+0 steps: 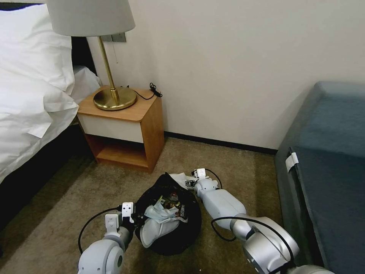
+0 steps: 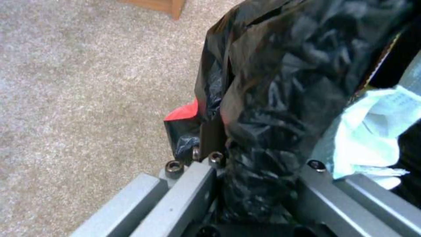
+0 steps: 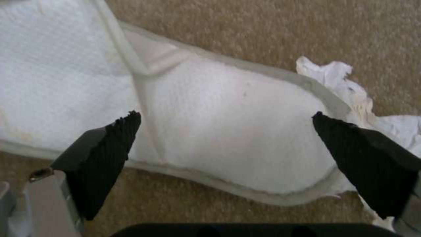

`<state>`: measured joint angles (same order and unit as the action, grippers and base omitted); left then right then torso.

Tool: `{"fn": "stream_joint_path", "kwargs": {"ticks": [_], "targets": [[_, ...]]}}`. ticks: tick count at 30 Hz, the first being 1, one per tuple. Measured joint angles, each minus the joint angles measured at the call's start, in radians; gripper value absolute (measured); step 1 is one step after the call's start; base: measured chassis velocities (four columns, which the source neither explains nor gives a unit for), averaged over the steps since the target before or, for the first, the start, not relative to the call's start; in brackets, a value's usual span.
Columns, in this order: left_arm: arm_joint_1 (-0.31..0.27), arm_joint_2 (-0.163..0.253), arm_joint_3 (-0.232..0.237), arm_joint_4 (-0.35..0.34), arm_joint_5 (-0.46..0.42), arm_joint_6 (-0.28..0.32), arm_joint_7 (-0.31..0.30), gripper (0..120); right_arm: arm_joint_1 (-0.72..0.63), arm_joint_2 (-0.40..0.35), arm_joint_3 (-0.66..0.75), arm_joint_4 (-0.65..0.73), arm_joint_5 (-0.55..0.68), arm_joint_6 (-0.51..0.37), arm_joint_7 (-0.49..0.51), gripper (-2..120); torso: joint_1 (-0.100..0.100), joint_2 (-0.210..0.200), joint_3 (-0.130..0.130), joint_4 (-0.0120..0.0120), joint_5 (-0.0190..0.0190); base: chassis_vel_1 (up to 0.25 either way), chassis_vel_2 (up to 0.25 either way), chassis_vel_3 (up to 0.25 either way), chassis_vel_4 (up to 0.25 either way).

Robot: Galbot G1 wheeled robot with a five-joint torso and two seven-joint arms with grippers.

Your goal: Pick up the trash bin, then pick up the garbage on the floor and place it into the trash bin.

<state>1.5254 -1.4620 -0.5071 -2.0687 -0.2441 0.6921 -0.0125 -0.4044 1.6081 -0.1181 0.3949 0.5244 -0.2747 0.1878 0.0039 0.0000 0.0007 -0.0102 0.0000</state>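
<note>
The trash bin (image 1: 173,232), lined with a crinkly black bag (image 2: 281,85), stands on the carpet low in the head view. My left gripper (image 1: 136,220) (image 2: 259,164) is shut on its near left rim. Inside lie a white slipper (image 1: 157,229), a crumpled tissue (image 1: 161,213) (image 2: 373,131) and other small litter. Just behind the bin a second white slipper (image 1: 178,177) (image 3: 228,148) lies flat on the floor. My right gripper (image 1: 191,183) (image 3: 226,121) hovers open right over it, its fingertips spread along its length. A crumpled white tissue (image 3: 337,79) lies against that slipper's edge.
A wooden nightstand (image 1: 125,125) with a brass lamp (image 1: 114,95) stands behind the bin, and the bed (image 1: 34,95) is to the left. A blue-grey couch (image 1: 327,171) borders the right. A red scrap (image 2: 184,112) shows beside the bag. Open carpet (image 1: 57,213) lies at left.
</note>
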Motion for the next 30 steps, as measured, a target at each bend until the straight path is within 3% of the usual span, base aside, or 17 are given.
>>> {"fn": "stream_joint_path", "kwargs": {"ticks": [24, 30], "targets": [[0.010, -0.009, -0.006, -0.023, 0.014, -0.005, 0.005, 0, -0.017, 0.000, 0.029, -0.059, -0.032, 0.058, -0.059, 100, 0.000, 0.000, 0.000, 0.0001, -0.0001, 0.000, 0.000, 0.000, 0.000], [0.017, -0.012, -0.007, -0.027, 0.022, -0.010, 0.009, 0, -0.027, 0.000, 0.031, -0.062, -0.037, 0.073, -0.070, 80, 0.000, 0.000, 0.000, 0.0000, -0.0001, 0.000, 0.000, 0.000, 0.000]]}}
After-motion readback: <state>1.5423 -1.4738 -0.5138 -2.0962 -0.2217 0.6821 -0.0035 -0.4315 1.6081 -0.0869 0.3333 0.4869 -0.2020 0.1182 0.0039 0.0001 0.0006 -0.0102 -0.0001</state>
